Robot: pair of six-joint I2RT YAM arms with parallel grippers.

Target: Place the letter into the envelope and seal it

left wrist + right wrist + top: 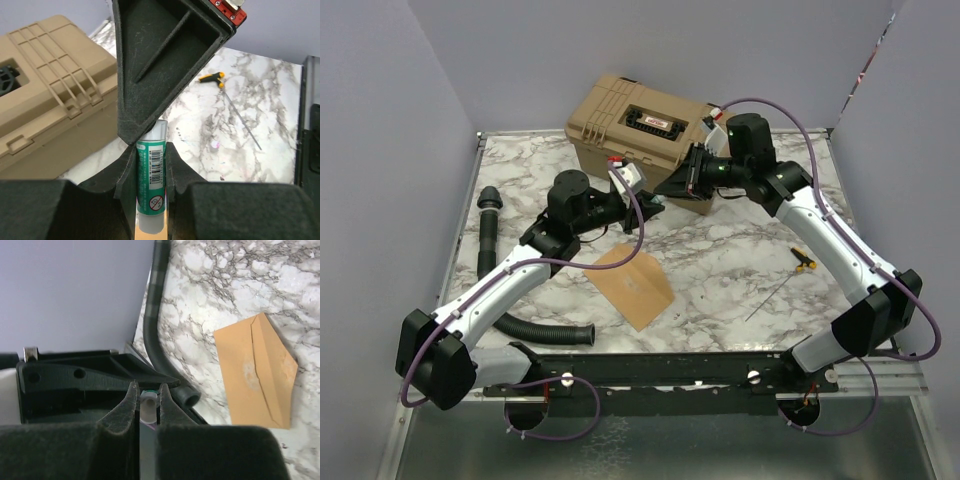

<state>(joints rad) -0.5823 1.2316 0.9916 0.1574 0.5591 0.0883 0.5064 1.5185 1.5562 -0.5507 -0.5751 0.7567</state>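
Observation:
The kraft-brown envelope (pixel 635 285) lies flat on the marble table in front of both arms, and it also shows in the right wrist view (pixel 255 370) with its flap fold line visible. The letter is not in view. My left gripper (pixel 151 150) is shut on a green glue stick (pixel 151 172), held above the table near the tan case. My right gripper (pixel 148 392) meets it tip to tip and is empty at the stick's whitish cap end (pixel 148 407). In the top view the left gripper (pixel 648 207) and right gripper (pixel 675 185) touch noses.
A tan hard case (pixel 640 125) stands at the back, just behind the grippers. A black corrugated hose (pixel 490 240) runs along the left side and curls near the front. A yellow-and-black-handled tool (pixel 804 260) and a thin rod (pixel 770 298) lie at the right.

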